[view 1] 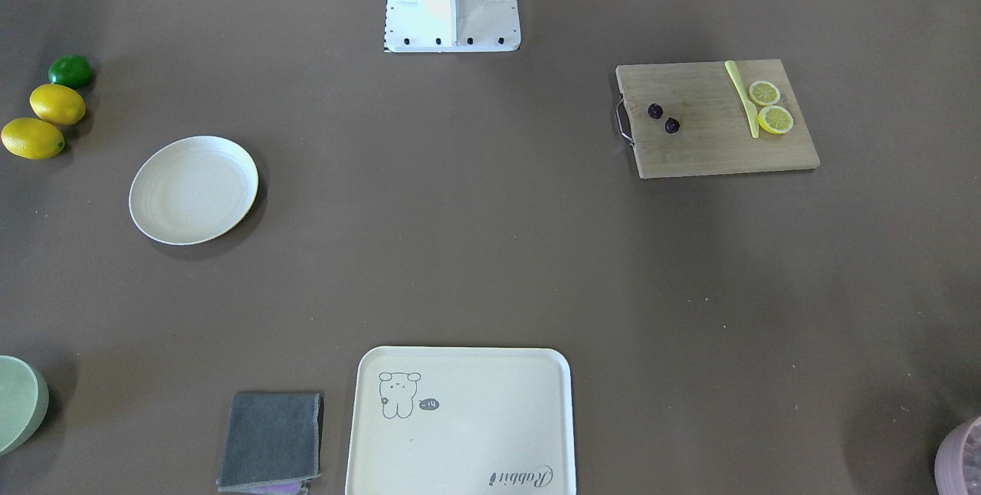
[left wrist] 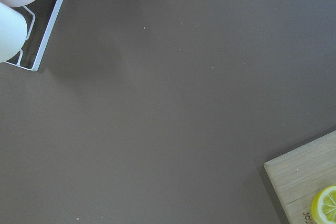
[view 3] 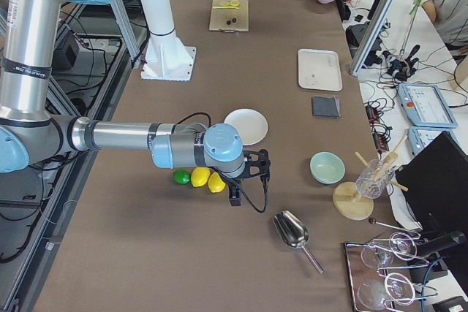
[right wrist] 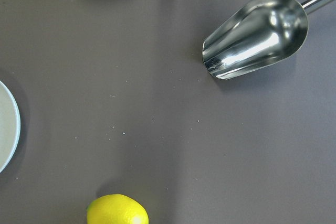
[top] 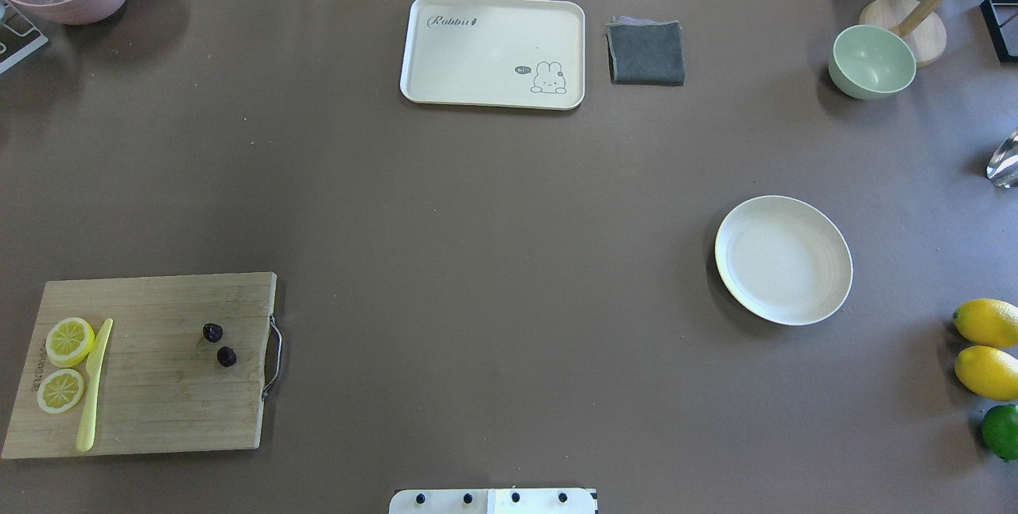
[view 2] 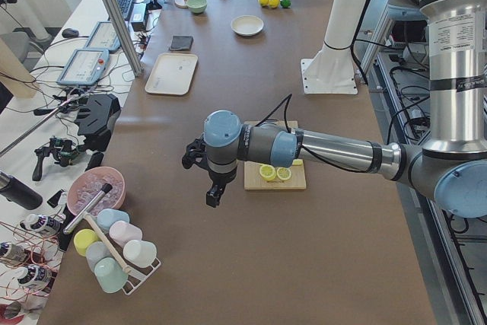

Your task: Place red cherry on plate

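Note:
The red cherry [view 1: 656, 110] is a pair of tiny dark fruits on a wooden cutting board [view 1: 716, 118], at the handle end; the overhead view also shows the cherry [top: 212, 332]. The cream-white plate [view 1: 193, 188] lies bare on the other half of the table, and the overhead view shows the plate [top: 783, 259] at the right. My left gripper [view 2: 214, 195] hangs over bare table beyond the board's far end. My right gripper [view 3: 234, 198] hangs beside the lemons, past the plate [view 3: 246, 126]. Whether either is open or shut I cannot tell.
On the board lie two lemon slices [view 1: 764, 93] and a yellow knife [view 1: 742, 96]. Two lemons [view 1: 57, 104] and a lime [view 1: 70, 71] sit near the plate. A cream tray [view 1: 460, 422], grey cloth [view 1: 270, 440], green bowl [top: 872, 62] and metal scoop [right wrist: 254, 35] lie around.

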Robot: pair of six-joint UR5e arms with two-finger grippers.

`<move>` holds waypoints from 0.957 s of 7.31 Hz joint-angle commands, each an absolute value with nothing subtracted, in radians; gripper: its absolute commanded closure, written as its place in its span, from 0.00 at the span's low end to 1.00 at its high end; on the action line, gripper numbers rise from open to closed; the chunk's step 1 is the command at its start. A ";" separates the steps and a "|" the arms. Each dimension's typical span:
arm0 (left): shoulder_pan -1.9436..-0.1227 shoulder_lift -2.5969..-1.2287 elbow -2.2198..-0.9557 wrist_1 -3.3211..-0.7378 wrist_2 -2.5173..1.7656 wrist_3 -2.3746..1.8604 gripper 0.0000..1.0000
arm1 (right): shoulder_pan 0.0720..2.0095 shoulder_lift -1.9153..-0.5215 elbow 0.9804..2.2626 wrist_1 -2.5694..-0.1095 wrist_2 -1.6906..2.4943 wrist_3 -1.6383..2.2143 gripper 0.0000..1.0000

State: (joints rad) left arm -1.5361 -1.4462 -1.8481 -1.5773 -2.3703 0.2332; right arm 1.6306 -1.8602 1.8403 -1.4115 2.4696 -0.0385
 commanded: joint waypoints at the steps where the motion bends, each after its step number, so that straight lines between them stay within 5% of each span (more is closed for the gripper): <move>1: -1.537 -1.447 -1.853 -1.580 -2.372 0.235 0.03 | 1.626 -1.867 1.838 -1.387 2.468 -0.035 0.00; 7: -1.539 -1.445 -1.864 -1.578 -2.425 0.227 0.03 | 1.566 -1.856 1.833 -1.387 2.471 -0.022 0.00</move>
State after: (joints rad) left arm -1.5392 -1.4453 -1.8652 -1.5769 -2.4215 0.2266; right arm 1.5942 -1.8644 1.8333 -1.3862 2.4700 -0.0279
